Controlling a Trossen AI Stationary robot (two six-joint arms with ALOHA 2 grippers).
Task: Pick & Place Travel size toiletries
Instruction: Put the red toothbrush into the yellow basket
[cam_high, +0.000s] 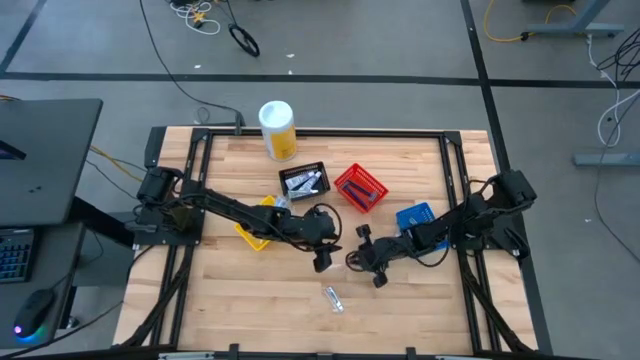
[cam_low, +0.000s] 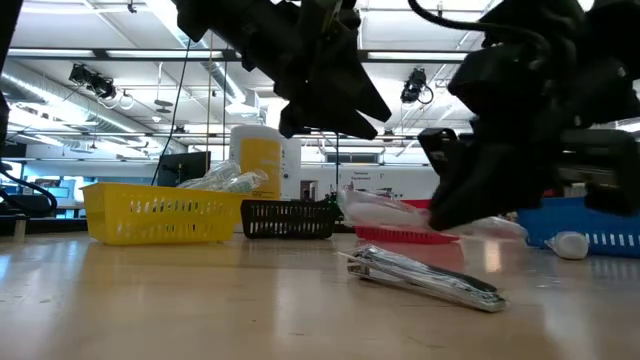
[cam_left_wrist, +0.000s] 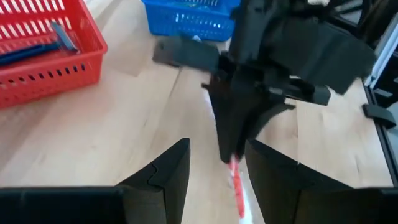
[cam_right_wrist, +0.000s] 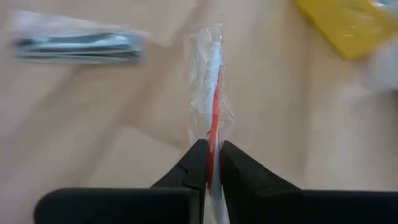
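My right gripper (cam_high: 357, 259) is shut on a red-and-white toothbrush in a clear wrapper (cam_right_wrist: 211, 81), at the table's middle. My left gripper (cam_high: 326, 258) faces it, open; its fingers (cam_left_wrist: 168, 171) hang above the toothbrush's free end (cam_left_wrist: 237, 186), and they do not touch it. A silvery packet (cam_high: 333, 298) lies flat on the table nearer the front edge; it also shows in the low view (cam_low: 425, 277). Blue razors lie in the red basket (cam_left_wrist: 37, 50), small tubes in the black basket (cam_high: 303, 180), and clear-wrapped items in the yellow basket (cam_low: 160, 212). My right gripper pinches the wrapped toothbrush near its middle (cam_right_wrist: 212, 144) between its two fingers. The fingers lie along it, coming from the table's right. The toothbrush sticks out ahead of the fingertips toward my left gripper, about level, and in the low view its wrapper (cam_low: 385, 212) is clear of the table.
A white-and-yellow canister (cam_high: 277, 130) stands at the far edge. The blue basket (cam_high: 414, 217) sits by my right arm, with a small white thing (cam_low: 568, 244) on the table in front of it. Bare wood lies toward the front edge around the silvery packet.
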